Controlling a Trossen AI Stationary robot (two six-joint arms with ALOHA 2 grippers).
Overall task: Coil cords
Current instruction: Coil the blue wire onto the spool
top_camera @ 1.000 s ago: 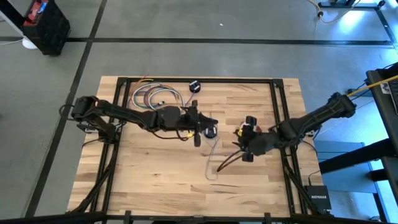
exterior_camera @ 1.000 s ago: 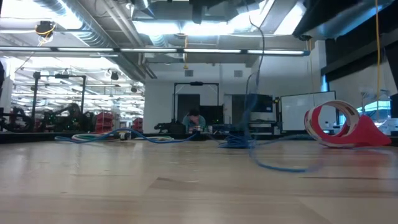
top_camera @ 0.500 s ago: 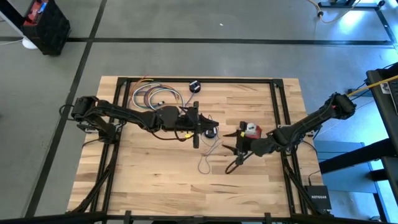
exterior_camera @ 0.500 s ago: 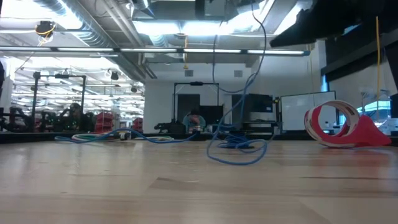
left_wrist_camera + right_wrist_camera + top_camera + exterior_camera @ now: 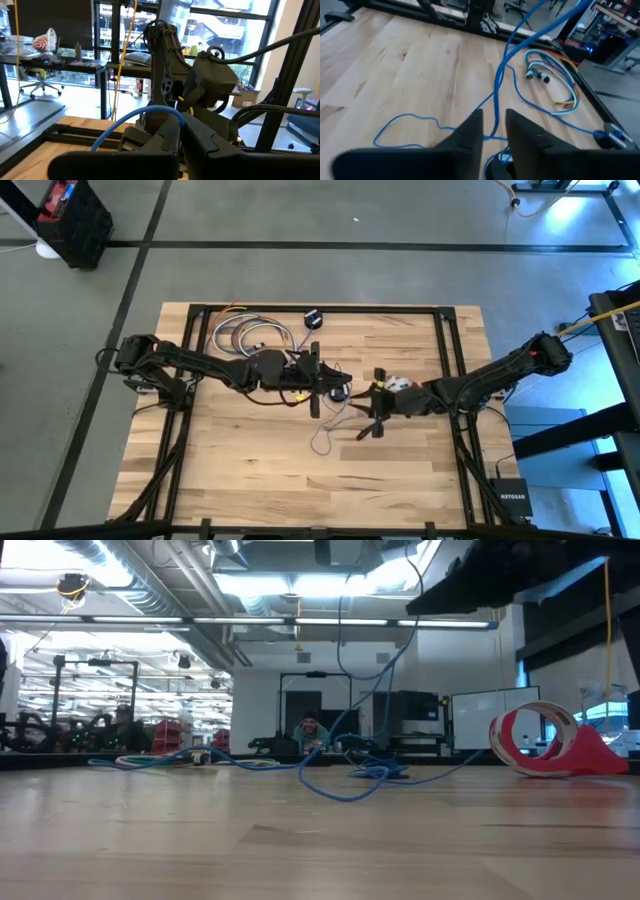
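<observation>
A thin blue cord [image 5: 322, 442] lies in loose loops on the wooden table, near a small black round puck [image 5: 343, 393]. My left gripper [image 5: 330, 387] is at mid-table, level and shut on this cord [image 5: 131, 119]. My right gripper [image 5: 365, 412] faces it from the right, tipped slightly down. Its fingers [image 5: 470, 135] are open by a narrow gap, and the cord [image 5: 496, 95] runs between them. In the low view the cord [image 5: 345, 785] hangs from above and loops on the wood. A red tape dispenser [image 5: 540, 740] sits beside my right arm [image 5: 400, 384]. My left gripper pinches the blue cord between its two shut fingers. The cord arches up out of the fingertips [image 5: 167, 111] and falls toward the table. The fingers are level and point toward the table's right side. The held stretch is clear of the wood and slack.
A coil of many-coloured cables [image 5: 245, 335] lies at the far left of the table, also seen in the right wrist view [image 5: 555, 82]. A small dark object [image 5: 313, 318] sits at the far edge. The near half of the table [image 5: 300, 490] is bare wood.
My right gripper has moved down and toward the table's left, closing on my left gripper, and has tipped nearer to level. The cord's loose loop on the table has slid toward the left, and its hanging stretch has swung with it.
</observation>
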